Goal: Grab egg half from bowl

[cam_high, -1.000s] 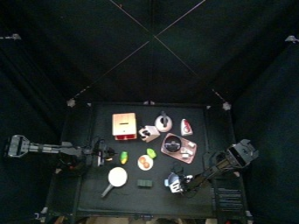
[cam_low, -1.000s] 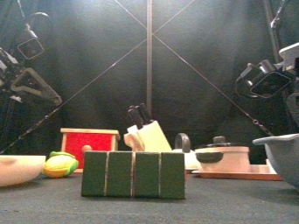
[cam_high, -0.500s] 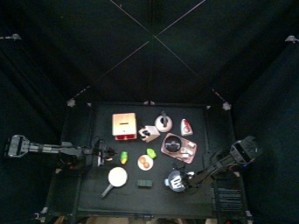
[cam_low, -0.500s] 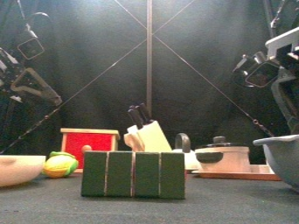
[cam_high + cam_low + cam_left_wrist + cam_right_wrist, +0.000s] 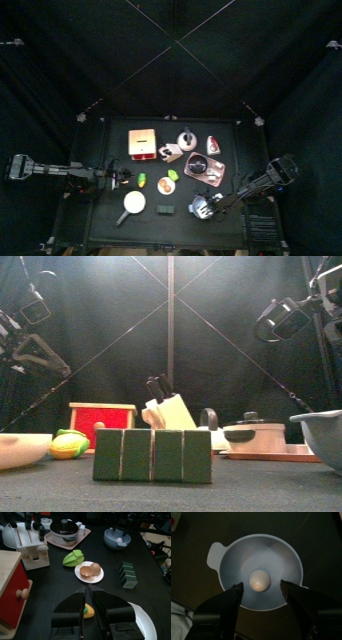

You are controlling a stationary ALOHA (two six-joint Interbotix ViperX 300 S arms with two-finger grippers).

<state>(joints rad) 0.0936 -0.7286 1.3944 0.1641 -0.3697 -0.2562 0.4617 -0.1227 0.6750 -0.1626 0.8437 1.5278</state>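
Right pincer [image 5: 260, 592] with jaws wide apart, hovering directly above the pale blue-grey bowl [image 5: 234, 559], egg half [image 5: 258, 580] lying in the bowl's middle between the jaws, apparently untouched, left pincer [image 5: 85, 608] closed, empty, above the desk [image 5: 133, 557].

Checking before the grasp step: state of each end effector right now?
Left end effector: shut, holding nothing.
Right end effector: open, empty, above the bowl with the egg half between its jaws in the wrist view.

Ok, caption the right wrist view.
Open right gripper poised above the pale bowl holding one egg half.
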